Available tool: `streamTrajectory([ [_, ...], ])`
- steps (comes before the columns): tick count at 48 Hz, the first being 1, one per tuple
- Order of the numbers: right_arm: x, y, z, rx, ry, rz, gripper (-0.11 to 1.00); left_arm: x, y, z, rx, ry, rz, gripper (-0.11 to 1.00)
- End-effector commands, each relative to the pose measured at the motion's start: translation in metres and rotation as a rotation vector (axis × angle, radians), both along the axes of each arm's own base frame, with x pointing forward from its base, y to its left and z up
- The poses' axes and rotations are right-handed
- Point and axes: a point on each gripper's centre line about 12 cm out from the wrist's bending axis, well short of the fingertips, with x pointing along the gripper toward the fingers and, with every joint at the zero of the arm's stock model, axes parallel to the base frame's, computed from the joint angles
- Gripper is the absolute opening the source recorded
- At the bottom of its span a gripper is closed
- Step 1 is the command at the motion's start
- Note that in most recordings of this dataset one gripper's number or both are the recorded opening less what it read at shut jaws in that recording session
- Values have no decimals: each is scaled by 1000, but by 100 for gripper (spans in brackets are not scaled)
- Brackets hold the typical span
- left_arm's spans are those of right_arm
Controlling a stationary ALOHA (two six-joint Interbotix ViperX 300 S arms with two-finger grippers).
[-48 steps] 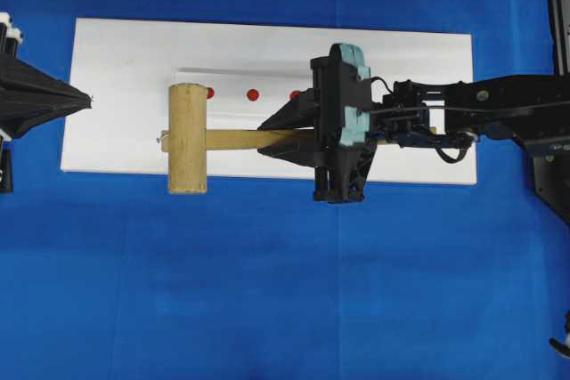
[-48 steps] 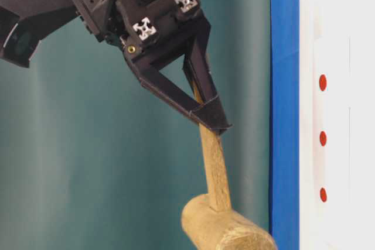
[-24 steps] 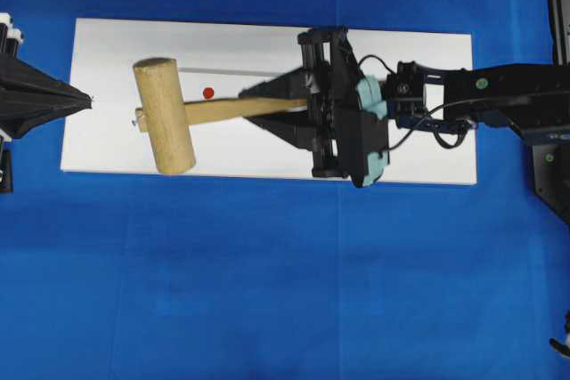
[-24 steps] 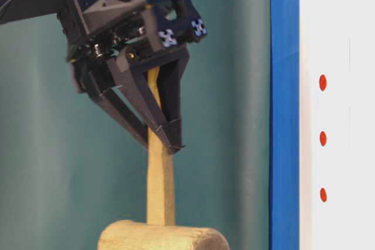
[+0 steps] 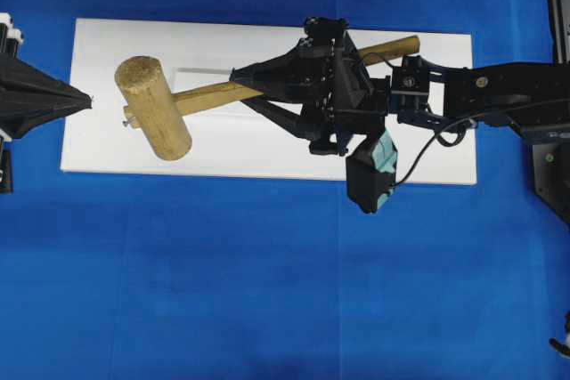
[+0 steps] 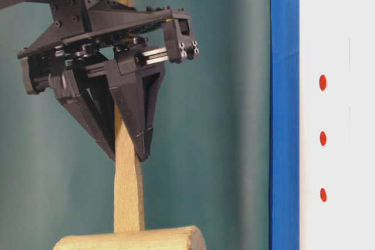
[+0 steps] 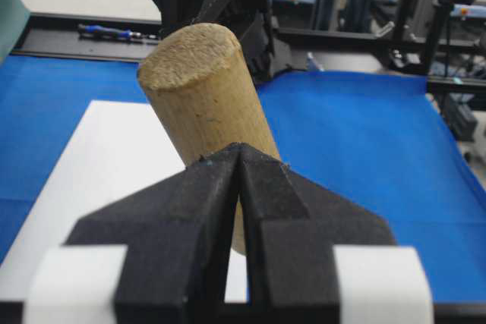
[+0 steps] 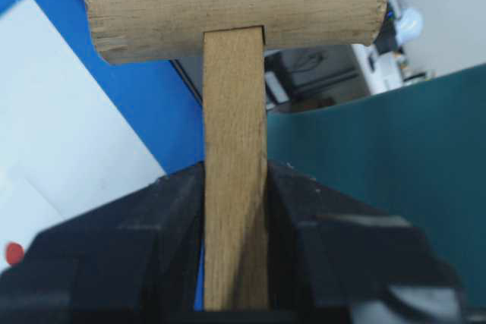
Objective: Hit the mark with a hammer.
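A blue-covered worktop [image 5: 267, 291] seen from overhead carries a long white board [image 5: 116, 153] lying across its upper half. The right pincer [image 5: 239, 86] reaches in from the right edge and grips the hammer [image 5: 153, 109] — a light-brown wooden mallet with a thick round head and a slim squared handle. Its two black fingers [image 8: 163, 225] press on opposite faces of the handle partway along its length, and the free end of the handle sticks out behind the wrist toward the board's upper right. The handle runs on a slant, its head end lower in the picture, and the head lies over the left part of the board, its flat end face pointing up and to the left. In the table-level view, which is turned on its side, the hammer is well apart from the board, and three small red marks [image 6: 322, 139] sit in a row on the white surface. The right wrist view shows one red mark at its lower left corner, on the white board below the handle. The left pincer [image 7: 241, 161] rests at the left edge of the scene — its two black jaws pressed together with nothing between them — and its tip points at the hammer head, which is near but apart from it.
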Motion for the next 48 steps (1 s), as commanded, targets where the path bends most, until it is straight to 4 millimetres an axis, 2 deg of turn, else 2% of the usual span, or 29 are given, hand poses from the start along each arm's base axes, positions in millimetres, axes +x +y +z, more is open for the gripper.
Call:
streamTrajectory([
  [1,-3,0,21,-15,-65,-4,9,1,0,3,-5,-8,-1,0],
  [7,-3,0,20,-17,-62,-3,9,1,0,5,-12,-15,0,2],
  [11,-3,0,21,-16,-62,-3,9,1,0,6,-33,-23,0,11],
  [14,-2,0,21,-20,-63,-3,9,1,0,6,-58,-26,0,25],
  [22,-3,0,21,-21,-61,-3,9,3,0,4,-144,-17,-2,76],
  [26,-2,0,22,-21,-64,-3,9,4,0,2,-161,-9,-2,91],
  [28,-2,0,22,-21,-66,-3,9,5,0,3,-162,-9,-2,94],
  [37,-2,1,23,-26,-69,0,9,14,0,5,-168,-22,-2,93],
  [48,-2,0,22,-25,-61,-1,9,44,0,6,-168,-16,1,93],
])
